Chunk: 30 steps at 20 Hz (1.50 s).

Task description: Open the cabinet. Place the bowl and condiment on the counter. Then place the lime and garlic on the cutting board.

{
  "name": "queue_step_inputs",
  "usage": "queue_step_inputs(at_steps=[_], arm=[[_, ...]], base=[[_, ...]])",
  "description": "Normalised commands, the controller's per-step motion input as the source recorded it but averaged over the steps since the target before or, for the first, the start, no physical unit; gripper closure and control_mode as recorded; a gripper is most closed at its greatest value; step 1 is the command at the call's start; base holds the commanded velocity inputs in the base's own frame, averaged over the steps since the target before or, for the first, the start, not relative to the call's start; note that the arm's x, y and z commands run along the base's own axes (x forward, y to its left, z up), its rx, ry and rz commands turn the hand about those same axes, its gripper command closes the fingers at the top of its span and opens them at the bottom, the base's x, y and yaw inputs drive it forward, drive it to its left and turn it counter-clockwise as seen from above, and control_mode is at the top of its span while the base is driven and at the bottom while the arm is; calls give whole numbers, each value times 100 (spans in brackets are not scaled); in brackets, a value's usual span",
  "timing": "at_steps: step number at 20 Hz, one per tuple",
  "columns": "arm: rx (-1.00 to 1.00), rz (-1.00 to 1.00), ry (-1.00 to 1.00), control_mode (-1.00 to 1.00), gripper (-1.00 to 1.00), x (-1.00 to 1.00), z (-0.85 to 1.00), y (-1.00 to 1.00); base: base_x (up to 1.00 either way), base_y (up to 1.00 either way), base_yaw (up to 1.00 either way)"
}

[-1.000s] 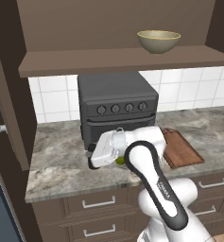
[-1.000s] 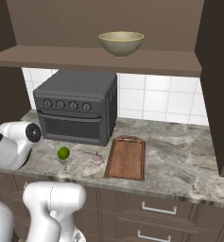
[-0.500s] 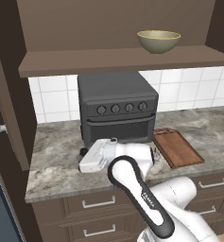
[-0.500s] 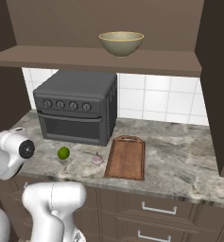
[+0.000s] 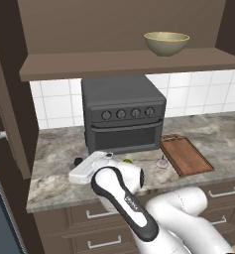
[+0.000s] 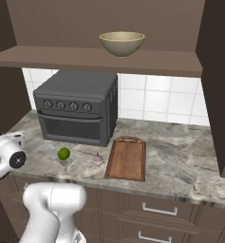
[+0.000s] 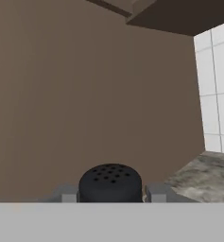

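Note:
The dark condiment, with a holed round top, sits between my two fingertips; my gripper is shut on it. In the left base view the gripper is low over the left part of the counter, facing the brown cabinet side. The cabinet stands open, and the olive-beige bowl rests on its shelf. In front of the oven lie the lime and, to its right, the garlic. The cutting board lies bare beside the garlic.
A dark toaster oven stands at the back of the counter under the shelf. An open cabinet door hangs at the left. Drawers with silver handles run below the counter edge. Bare counter stretches right of the board.
My arm has swung down and to the left, carrying the condiment from in front of the oven to low over the counter's left part. Lime, garlic, bowl and board have not moved.

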Motion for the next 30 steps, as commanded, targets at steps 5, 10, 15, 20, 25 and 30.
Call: queue_step_inputs(at_steps=[5, 10, 15, 20, 25, 30], arm=[[2, 0, 0, -100, 100, 47, -12, -1], [0, 0, 0, -100, 100, 23, -13, 0], [-8, 0, 0, -100, 100, 0, -7, 10], [-10, 0, 0, -100, 100, 0, -10, 12], [-5, 0, 0, -100, 100, 0, -24, 0], [-1, 0, -1, -100, 100, 0, -32, 0]], base=[[0, 0, 0], [0, 0, 0], [0, 0, 0], [0, 0, 0], [0, 0, 0], [0, 0, 0]])
